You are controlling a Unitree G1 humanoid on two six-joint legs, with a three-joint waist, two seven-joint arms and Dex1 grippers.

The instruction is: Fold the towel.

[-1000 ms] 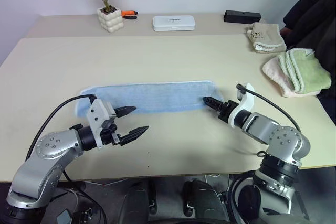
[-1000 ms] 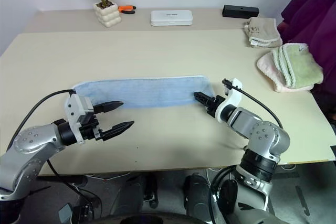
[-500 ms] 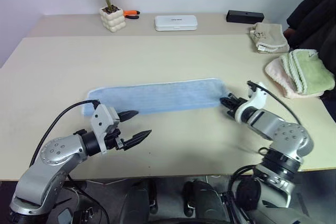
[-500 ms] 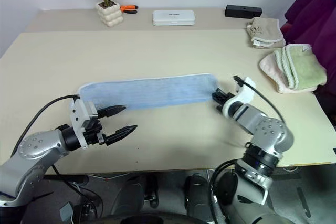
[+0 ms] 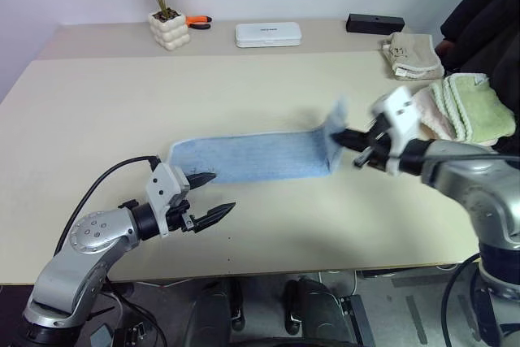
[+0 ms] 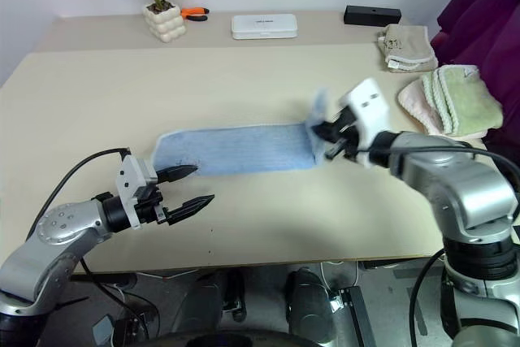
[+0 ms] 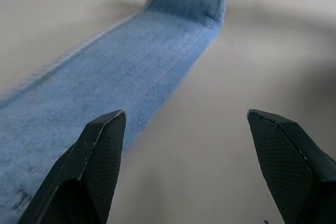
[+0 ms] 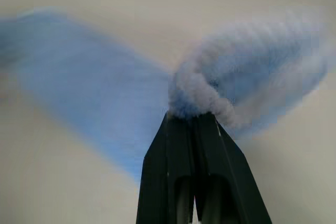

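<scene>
One long strip of light blue terry, the towel (image 5: 252, 157), is lying flat across the middle of your beige counter (image 5: 162, 95), fuzzy nap on top and a pale whitish trim running along its far edge. Its right end is lifting off the surface and standing up in a curl. Your right tool (image 5: 348, 142) is pinching that raised end: the two black fingers are pressed tight together with a bunched wad of fluffy cloth squeezed at their tips, clearest in the right wrist view (image 8: 195, 116). That arm is reaching in from the right, held above the counter, tool aiming toward the left and slightly down.

Your left tool (image 5: 210, 197) is hovering just in front of the towel's left end, not touching it. Its pointed, textured black fingers (image 7: 102, 150) are spread wide with nothing between them; in the left wrist view one fingertip is sitting over the towel's near edge, the other over bare counter. The left arm is coming in low from the near left corner, tool close to level.

Along the back you're seeing a white bubbly pot with a green plant (image 5: 169, 28), orange-handled pliers (image 5: 197, 20), a flat white rounded case (image 5: 268, 34) and a black box (image 5: 374, 23). At the far right, a folded beige cloth (image 5: 411, 54) and a soft pink and green towel stack (image 5: 467, 111) are lying well apart from the blue towel.
</scene>
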